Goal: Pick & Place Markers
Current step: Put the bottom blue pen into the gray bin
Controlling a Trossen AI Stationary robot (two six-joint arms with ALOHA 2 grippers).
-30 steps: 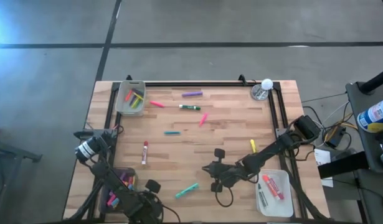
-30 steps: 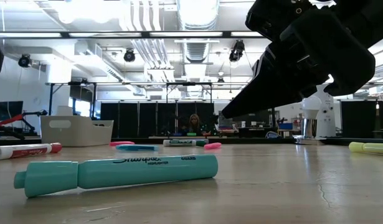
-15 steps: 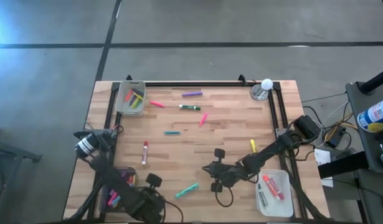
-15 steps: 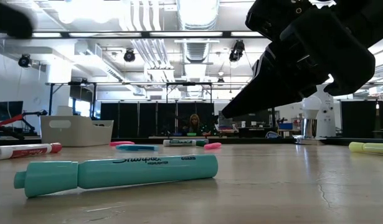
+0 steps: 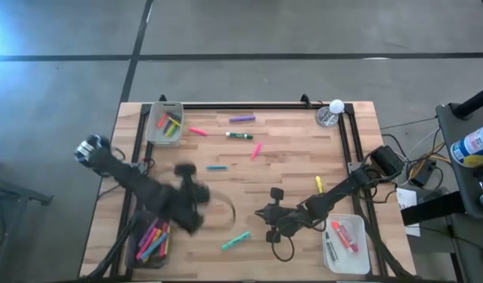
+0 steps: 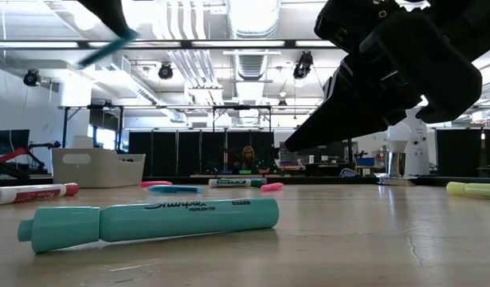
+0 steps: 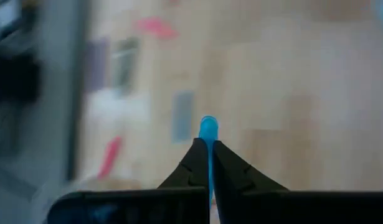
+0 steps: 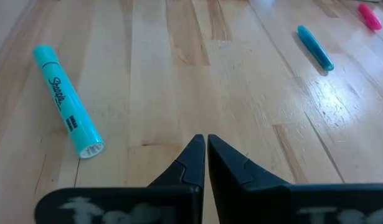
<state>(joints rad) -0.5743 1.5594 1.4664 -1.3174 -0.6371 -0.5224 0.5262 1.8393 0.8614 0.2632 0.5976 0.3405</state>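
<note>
Markers lie scattered on the wooden table: a teal highlighter (image 5: 236, 240) (image 6: 149, 223) (image 8: 66, 102), a blue one (image 5: 217, 167) (image 8: 316, 48), pink (image 5: 198, 131), purple (image 5: 242, 119), green-and-white (image 5: 239, 135) and yellow (image 5: 319, 184). My left gripper (image 5: 186, 189) (image 7: 208, 146) is blurred above the table's left middle, shut on a thin blue stick, apparently a marker. My right gripper (image 5: 265, 214) (image 8: 205, 146) hovers shut just right of the teal highlighter, touching nothing. My left gripper pinches a thin blue marker (image 7: 208, 129) between its two shut fingers. The marker's end sticks out past the fingertips. It is lifted clear of the table. It shows as a teal streak slanting below the gripper (image 6: 105, 49) in the low view.
Three plastic bins stand at the table's sides: far left (image 5: 164, 123) and near left (image 5: 151, 240), both with markers inside, and near right (image 5: 345, 240) with a red marker. A round metal thing with a white ball (image 5: 330, 114) sits at the far right corner.
My left arm has swung fast from above the near-left bin toward the far edge and the table's middle, rising; it is motion-blurred now. The near-left bin, covered before, shows its markers. The right arm and the loose markers have kept still.
</note>
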